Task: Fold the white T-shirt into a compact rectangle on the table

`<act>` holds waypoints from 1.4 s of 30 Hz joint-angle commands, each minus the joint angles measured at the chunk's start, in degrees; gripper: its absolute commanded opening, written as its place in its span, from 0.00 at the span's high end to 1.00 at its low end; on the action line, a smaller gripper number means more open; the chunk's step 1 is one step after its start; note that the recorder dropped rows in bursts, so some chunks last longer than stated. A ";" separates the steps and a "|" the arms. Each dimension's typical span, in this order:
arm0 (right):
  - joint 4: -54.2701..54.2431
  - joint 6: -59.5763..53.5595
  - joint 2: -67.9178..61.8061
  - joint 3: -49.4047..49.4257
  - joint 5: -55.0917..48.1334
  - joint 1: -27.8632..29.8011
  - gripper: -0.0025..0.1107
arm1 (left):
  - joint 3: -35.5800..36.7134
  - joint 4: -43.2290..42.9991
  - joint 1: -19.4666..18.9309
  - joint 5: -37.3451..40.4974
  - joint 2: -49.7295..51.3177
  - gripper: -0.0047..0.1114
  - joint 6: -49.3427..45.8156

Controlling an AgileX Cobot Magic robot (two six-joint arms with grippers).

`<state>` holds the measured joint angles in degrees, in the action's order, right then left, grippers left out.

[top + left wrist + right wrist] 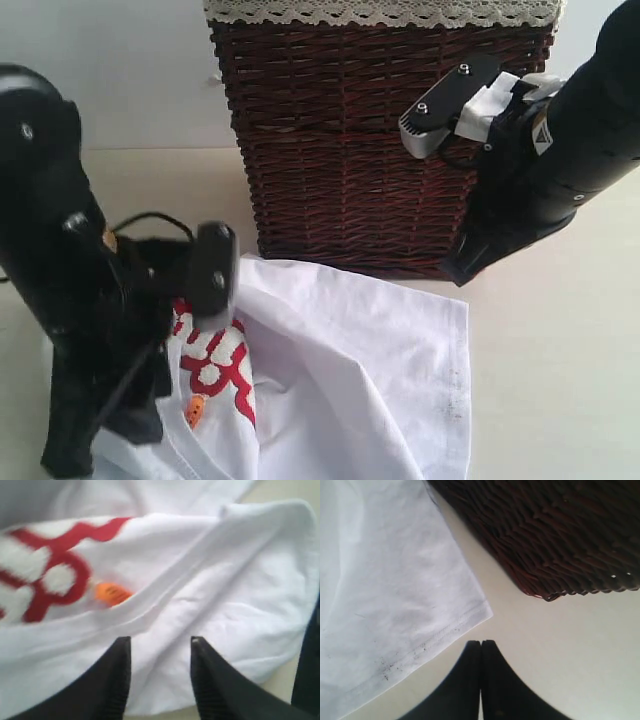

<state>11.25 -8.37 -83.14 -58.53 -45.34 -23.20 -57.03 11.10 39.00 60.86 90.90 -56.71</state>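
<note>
The white T-shirt [350, 360] lies on the table [560, 380], just in front of the dark wicker basket [360, 140] that has a lace trim [380, 12] on its top rim. The shirt is not flat: it is loosely folded over itself, with soft ridges across the cloth. In the exterior view its long axis runs about from left to right. The chest end, with the red-outlined lettering [215, 365] and the small orange tag [196, 408], is at the left under my left arm. The straight stitched hem [462, 390] is at the right and points toward my right arm. This hem carries some little dark specks, and its far corner comes close to the foot of the basket without touching it.

My left pincer [160, 642] is over a folded layer of the shirt, beside the tag. Its two fingers stand apart with a moderate gap, and I see white cloth through this gap. I cannot tell if the tips press on the cloth.

My right pincer [481, 642] has its fingers pressed together with nothing between them. It hangs above the bare table, between the hem corner and the basket.
</note>
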 commanded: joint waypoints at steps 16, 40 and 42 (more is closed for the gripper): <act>-0.76 -0.56 0.50 -0.40 0.40 0.24 0.98 | 10.43 -8.33 13.54 -20.14 8.03 0.94 -10.33; -1.26 -0.56 0.50 -0.40 -0.12 0.24 0.98 | 10.43 -28.86 -16.21 -1.87 -6.62 0.96 3.07; -1.25 -0.56 0.50 -0.40 0.02 0.24 0.98 | 10.43 -29.49 -23.25 -5.54 -6.62 0.96 4.56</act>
<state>10.27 -8.48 -83.14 -58.53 -45.33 -23.20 -46.73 -16.79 24.28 59.95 84.83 -54.51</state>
